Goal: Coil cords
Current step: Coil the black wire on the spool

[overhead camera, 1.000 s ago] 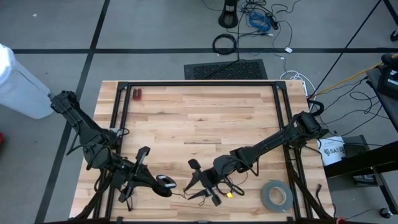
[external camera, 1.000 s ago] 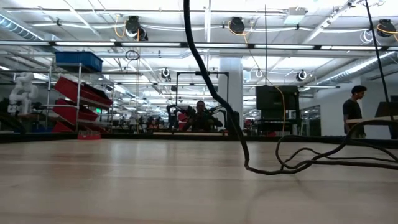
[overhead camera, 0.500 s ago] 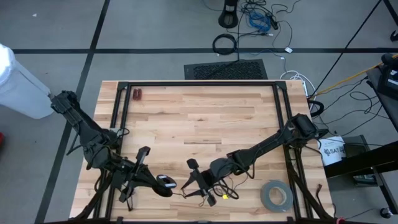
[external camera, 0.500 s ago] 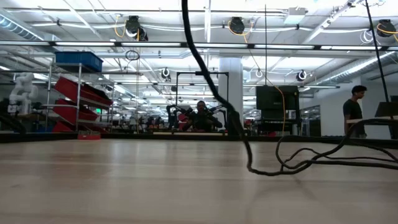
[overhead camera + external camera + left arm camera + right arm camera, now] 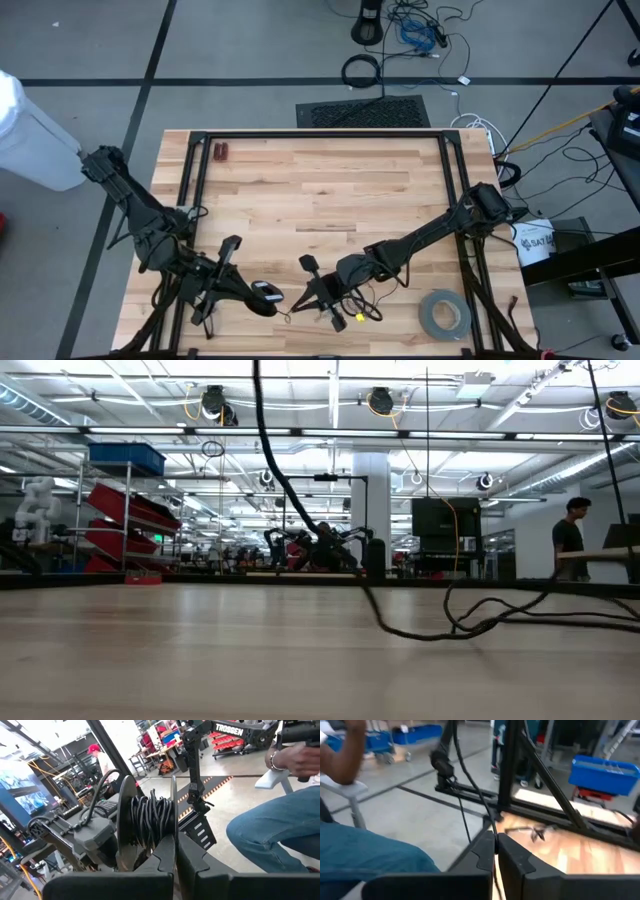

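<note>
The cord is thin and black. Part of it is wound into a small bundle between two thin plates, and my left gripper is shut on that bundle near the table's near edge. From there a strand runs toward my right gripper, which is shut on it. Loose strands lie on the wood just right of it; the low view shows them flat on the table, with one strand rising steeply. My left gripper holds the wound bundle at the edge of one plate, pinched between its two fingers, which lie level. The bundle stands clear of the table. My right gripper pinches a single strand of the cord at its fingertips, coming in nearly level from the table's right. The strand leads away from the tips, slack.
A grey tape roll lies at the near right corner, and a small red object at the far left. Black frame rails border the table. A person in jeans sits beyond the near edge.
My right gripper has shut on the cord strand and edged toward my left gripper. In the low view, the rising strand has swung left and leans flatter, while the loose strands on the table stay where they were.
</note>
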Motion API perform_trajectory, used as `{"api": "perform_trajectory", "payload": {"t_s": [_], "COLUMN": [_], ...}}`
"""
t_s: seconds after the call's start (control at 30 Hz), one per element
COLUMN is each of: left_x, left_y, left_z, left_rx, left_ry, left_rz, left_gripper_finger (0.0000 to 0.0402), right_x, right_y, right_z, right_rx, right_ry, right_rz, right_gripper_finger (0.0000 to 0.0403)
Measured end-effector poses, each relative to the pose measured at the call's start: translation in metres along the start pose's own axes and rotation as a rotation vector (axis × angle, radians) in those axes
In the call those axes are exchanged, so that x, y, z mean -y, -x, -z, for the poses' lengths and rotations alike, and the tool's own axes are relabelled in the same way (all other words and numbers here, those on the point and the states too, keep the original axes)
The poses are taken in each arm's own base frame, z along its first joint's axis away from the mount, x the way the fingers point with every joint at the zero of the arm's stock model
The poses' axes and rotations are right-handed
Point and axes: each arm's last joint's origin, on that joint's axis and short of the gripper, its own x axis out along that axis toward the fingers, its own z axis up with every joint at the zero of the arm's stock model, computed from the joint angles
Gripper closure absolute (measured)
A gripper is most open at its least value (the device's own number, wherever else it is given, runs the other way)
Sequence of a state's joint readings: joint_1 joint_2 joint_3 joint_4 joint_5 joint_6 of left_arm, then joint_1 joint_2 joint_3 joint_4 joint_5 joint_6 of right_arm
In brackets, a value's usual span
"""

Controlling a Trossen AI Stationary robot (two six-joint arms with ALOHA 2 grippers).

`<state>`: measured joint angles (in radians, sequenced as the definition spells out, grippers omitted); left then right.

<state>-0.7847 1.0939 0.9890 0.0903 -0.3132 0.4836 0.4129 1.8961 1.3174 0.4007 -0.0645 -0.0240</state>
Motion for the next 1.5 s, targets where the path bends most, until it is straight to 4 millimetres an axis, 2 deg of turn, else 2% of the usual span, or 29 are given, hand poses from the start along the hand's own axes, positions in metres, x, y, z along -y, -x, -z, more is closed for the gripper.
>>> {"api": "perform_trajectory", "payload": {"t_s": [0.23, 0.47, 0.7, 0.9, 1.1, 1.27, 1.5], "left_x": [0.009, 0.022, 0.023, 0.019, 0.011, 0.002, -0.009], "left_y": [-0.008, -0.025, -0.03, -0.04, -0.054, -0.058, -0.059], "left_z": [0.006, 0.013, 0.014, 0.024, 0.039, 0.045, 0.058], "left_rx": [-0.009, 0.035, 0.067, 0.058, 0.043, 0.047, -0.057], "left_ry": [0.015, -0.047, -0.053, -0.028, -0.014, 0.052, 0.171], "left_rz": [0.106, 0.212, 0.249, 0.298, 0.302, 0.325, 0.29], "left_gripper_finger": [0.0398, 0.0398, 0.0398, 0.0398, 0.0398, 0.0398, 0.0398], "right_x": [0.006, 0.014, 0.014, 0.016, 0.016, 0.01, -0.003], "right_y": [0.008, 0.023, 0.035, 0.044, 0.046, 0.046, 0.046], "right_z": [0.0, -0.019, -0.035, -0.051, -0.078, -0.08, -0.091], "right_rx": [-0.09, -0.071, -0.05, 0.004, 0.06, 0.047, 0.054], "right_ry": [0.007, 0.026, 0.073, 0.131, 0.18, 0.193, 0.197], "right_rz": [0.129, 0.245, 0.297, 0.369, 0.378, 0.363, 0.333], "right_gripper_finger": [0.0401, 0.0402, 0.0403, 0.0403, 0.0403, 0.0403, 0.0403]}}
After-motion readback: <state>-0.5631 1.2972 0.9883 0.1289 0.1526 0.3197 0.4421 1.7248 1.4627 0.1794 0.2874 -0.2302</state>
